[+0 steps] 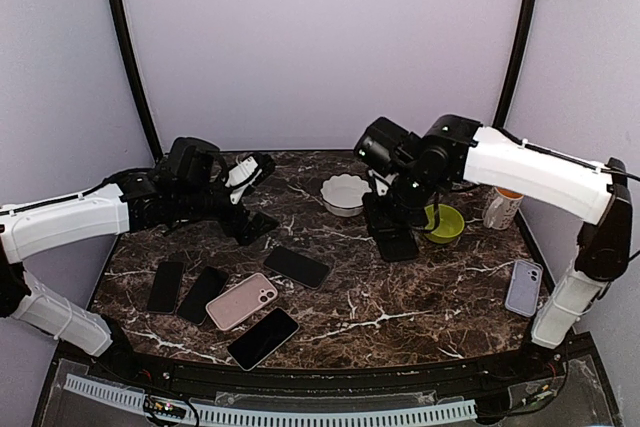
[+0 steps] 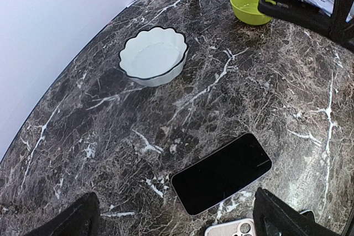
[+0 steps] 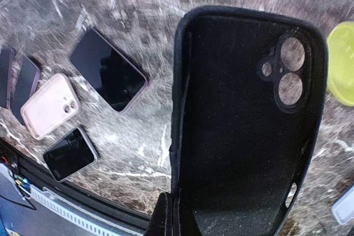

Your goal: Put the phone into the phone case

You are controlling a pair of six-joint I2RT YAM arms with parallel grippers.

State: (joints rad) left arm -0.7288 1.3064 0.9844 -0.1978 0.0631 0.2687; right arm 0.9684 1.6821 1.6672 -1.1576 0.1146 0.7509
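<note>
My right gripper (image 1: 390,225) is shut on one edge of a black phone case (image 1: 396,239) and holds it above the table near the green bowl. In the right wrist view the case (image 3: 243,125) takes up much of the frame, open side and camera cutout facing the camera, with one finger (image 3: 168,216) on its lower left rim. A dark phone (image 1: 296,267) lies screen up mid-table; it also shows in the left wrist view (image 2: 221,172) and the right wrist view (image 3: 108,69). My left gripper (image 1: 257,197) is open and empty, hovering left of and above that phone (image 2: 174,214).
A pink case (image 1: 242,300) lies in front of the phone, with another phone (image 1: 263,338) below it and two dark phones (image 1: 166,286) at the left. A white fluted bowl (image 1: 345,194) sits at the back middle; a green bowl (image 1: 445,223), a cup (image 1: 503,207) and a lavender case (image 1: 524,287) sit at the right.
</note>
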